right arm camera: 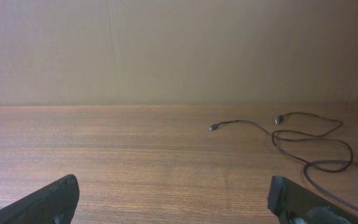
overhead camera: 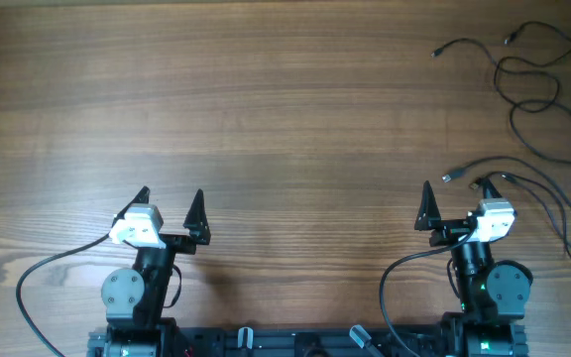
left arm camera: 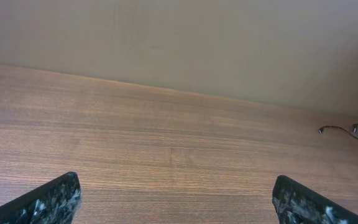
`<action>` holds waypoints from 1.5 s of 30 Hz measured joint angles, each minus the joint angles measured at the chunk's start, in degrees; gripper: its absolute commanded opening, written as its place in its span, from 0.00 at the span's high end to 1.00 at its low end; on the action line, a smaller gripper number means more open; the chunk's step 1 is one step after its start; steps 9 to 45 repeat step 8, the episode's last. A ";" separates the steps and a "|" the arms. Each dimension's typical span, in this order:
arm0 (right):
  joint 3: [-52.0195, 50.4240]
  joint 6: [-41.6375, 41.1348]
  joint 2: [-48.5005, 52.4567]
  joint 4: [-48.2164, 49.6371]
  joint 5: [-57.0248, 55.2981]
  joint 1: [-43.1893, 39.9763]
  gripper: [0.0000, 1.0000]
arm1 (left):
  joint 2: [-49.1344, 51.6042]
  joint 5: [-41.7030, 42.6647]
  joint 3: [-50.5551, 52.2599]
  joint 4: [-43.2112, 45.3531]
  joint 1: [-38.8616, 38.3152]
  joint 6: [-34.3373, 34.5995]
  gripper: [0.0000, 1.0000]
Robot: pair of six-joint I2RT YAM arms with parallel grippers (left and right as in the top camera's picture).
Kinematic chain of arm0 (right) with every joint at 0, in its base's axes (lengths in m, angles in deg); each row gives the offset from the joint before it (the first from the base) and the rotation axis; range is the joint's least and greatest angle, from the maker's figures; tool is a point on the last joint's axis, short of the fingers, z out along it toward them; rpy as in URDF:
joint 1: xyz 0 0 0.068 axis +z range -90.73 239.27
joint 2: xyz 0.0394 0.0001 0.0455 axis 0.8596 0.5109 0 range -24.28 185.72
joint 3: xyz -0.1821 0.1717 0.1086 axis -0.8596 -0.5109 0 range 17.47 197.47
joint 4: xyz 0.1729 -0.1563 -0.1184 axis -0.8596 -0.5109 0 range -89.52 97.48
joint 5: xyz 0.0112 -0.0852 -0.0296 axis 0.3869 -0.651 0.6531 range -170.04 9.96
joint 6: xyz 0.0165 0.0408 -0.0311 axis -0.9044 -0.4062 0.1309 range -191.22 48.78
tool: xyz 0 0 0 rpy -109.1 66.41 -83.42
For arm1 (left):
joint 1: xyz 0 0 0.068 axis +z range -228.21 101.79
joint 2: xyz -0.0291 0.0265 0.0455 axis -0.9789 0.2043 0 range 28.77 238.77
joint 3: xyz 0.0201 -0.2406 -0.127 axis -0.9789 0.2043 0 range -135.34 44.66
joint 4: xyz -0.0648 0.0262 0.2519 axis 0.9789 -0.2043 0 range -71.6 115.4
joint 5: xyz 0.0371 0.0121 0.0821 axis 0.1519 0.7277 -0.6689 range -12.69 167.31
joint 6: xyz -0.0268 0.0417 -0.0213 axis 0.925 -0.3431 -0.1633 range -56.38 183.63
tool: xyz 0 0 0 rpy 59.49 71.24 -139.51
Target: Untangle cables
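Thin black cables (overhead camera: 533, 89) lie in loose overlapping loops at the table's far right. One loops at the back right corner, and others (overhead camera: 553, 203) trail along the right edge beside my right gripper. They also show in the right wrist view (right arm camera: 309, 140) and faintly in the left wrist view (left arm camera: 347, 132). My right gripper (overhead camera: 454, 203) is open and empty, just left of the nearest cable ends (overhead camera: 450, 177). My left gripper (overhead camera: 170, 203) is open and empty at the front left, far from the cables.
The wooden table (overhead camera: 266, 109) spans the view. Each arm's own black cable loops over the table near the front edge (overhead camera: 28, 283), by the arm bases. A plain wall stands behind the table (right arm camera: 166, 50).
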State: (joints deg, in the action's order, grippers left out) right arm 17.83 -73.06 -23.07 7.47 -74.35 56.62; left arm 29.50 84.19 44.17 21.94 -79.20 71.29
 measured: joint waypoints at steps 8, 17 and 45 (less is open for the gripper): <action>0.00 0.00 0.00 0.00 0.00 0.00 0.00 | 0.00 0.00 0.00 0.00 0.00 0.00 0.00; 0.00 0.00 0.00 0.00 0.00 0.00 0.00 | 0.00 0.00 0.00 0.00 0.00 0.00 0.00; 0.00 0.00 0.00 0.00 0.00 0.00 0.00 | 0.00 0.00 0.00 0.00 0.00 0.00 0.00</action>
